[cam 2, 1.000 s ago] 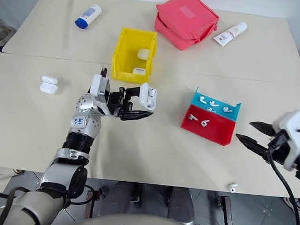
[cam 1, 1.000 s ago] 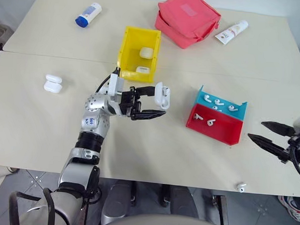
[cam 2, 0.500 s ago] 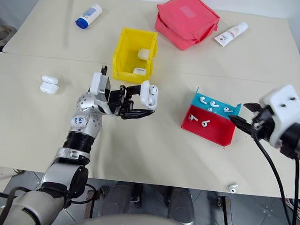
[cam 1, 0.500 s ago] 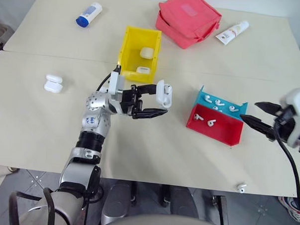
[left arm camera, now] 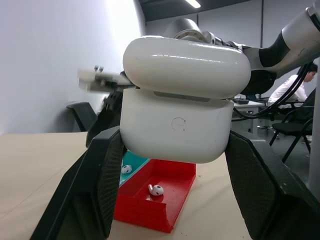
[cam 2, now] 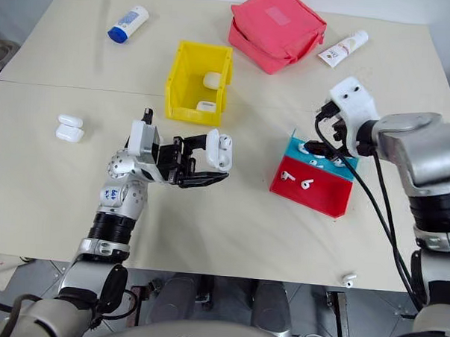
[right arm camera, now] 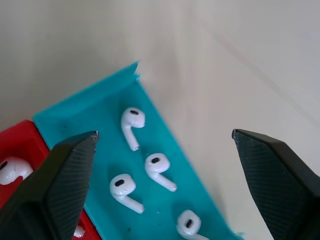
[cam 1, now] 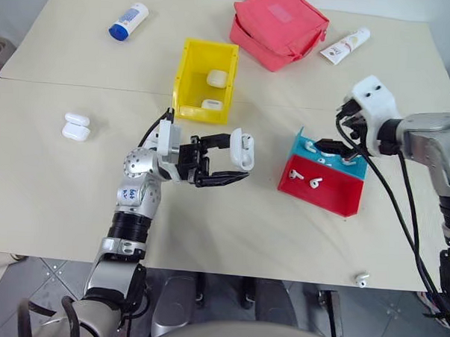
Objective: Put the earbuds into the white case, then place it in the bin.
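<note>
Left eye view: left gripper (cam 1: pixel 236 164) clamped on the white case (cam 1: pixel 242 149), held up off the table (cam 1: pixel 53 176) with its lid open, roughly midway between the bin (cam 1: pixel 185 81) and the trays. Left wrist view confirms both black fingers (left arm camera: pixel 107 170) press the case's sides, seam of the lid visible. Right gripper (cam 1: pixel 336 148) hangs over the blue tray (cam 1: pixel 359 168), pointing down into it, fingers spread wide, holding nothing. Right wrist view: four earbuds (right arm camera: pixel 132 120) lie loose on the teal floor between the two fingertips (right arm camera: pixel 70 165), none touched. Red tray (cam 1: pixel 336 199) butts against the blue one on the near side, two more earbuds inside it. One stray earbud (cam 1: pixel 362 280) sits at the near table edge, well apart from the trays. Bin is yellow, open top, standing beyond the left gripper, two more white cases lying in it. Another case, lid open (cam 1: pixel 76 126), rests on the table far out to the left. Red pouch (cam 1: pixel 280 27) at the far edge, white tube (cam 1: pixel 345 45) just beside it to the right, white-and-blue bottle (cam 1: pixel 128 21) at far left
</note>
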Action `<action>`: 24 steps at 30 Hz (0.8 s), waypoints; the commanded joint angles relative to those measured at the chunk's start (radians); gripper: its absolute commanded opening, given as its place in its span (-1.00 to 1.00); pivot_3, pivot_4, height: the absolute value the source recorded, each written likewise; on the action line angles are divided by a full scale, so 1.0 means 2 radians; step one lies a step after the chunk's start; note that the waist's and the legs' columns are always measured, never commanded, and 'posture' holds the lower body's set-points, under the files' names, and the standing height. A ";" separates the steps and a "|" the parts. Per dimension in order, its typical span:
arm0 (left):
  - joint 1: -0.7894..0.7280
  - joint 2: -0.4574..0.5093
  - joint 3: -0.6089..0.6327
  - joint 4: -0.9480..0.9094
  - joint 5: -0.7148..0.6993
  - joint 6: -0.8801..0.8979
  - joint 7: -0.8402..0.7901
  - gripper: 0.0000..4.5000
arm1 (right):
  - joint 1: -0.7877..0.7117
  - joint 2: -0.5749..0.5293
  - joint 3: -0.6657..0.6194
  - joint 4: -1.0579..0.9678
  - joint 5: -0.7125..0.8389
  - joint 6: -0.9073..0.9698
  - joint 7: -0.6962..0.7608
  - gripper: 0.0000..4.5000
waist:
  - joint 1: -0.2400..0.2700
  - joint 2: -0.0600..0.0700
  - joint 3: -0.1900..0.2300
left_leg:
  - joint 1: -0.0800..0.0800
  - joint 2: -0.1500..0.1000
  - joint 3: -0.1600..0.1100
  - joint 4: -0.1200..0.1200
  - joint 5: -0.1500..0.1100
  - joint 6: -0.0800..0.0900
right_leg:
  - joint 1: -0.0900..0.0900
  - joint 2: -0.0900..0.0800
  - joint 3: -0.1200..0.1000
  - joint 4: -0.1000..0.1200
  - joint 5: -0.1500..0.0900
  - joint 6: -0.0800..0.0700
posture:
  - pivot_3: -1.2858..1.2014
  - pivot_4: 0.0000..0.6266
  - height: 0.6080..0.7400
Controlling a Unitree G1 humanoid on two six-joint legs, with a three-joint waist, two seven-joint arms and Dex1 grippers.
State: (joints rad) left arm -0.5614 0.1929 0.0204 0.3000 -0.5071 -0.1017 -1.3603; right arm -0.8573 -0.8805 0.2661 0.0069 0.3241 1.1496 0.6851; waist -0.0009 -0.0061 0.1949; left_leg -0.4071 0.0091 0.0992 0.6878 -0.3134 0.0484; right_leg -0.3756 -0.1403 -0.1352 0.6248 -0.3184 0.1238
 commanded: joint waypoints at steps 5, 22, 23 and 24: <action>0.017 0.005 -0.002 -0.047 -0.009 0.008 0.017 0.21 | -0.059 0.019 0.035 0.037 -0.030 0.012 0.028 0.58 | 0.000 0.000 0.000 | 0.000 0.000 0.000 0.000 0.000 0.000 | 0.000 0.000 0.000 0.000 0.000 0.000 | 0.03 -0.52 1.00; 0.052 0.022 -0.016 -0.099 -0.027 0.038 0.002 0.21 | -0.082 0.055 0.067 0.073 -0.061 0.029 0.057 0.19 | -0.001 0.000 0.000 | 0.000 0.000 0.000 0.000 0.000 0.000 | 0.000 0.000 0.000 0.000 0.000 0.000 | 0.03 -0.52 1.00; 0.052 0.024 -0.015 -0.100 -0.028 0.039 0.002 0.21 | -0.082 0.056 0.069 0.073 -0.063 0.028 0.058 0.19 | -0.001 0.000 0.000 | 0.000 0.000 0.000 0.000 0.000 0.000 | 0.000 0.000 0.000 0.000 0.000 0.000 | 0.03 -0.52 1.00; 0.053 0.027 -0.014 -0.101 -0.028 0.039 0.003 0.21 | -0.081 0.058 0.071 0.074 -0.065 0.028 0.059 0.19 | -0.001 0.000 0.000 | 0.000 0.000 0.000 0.000 0.000 0.000 | 0.000 0.000 0.000 0.000 0.000 0.000 | 0.03 -0.52 1.00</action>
State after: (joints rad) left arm -0.4576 0.2421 -0.0169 0.1482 -0.5314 -0.0226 -1.3524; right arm -1.0049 -0.7675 0.4055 0.1721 0.2091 1.2048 0.7949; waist -0.0032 -0.0059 0.1949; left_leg -0.4068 0.0100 0.1000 0.6873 -0.3131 0.0480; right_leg -0.3763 -0.1394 -0.1349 0.6252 -0.3184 0.1238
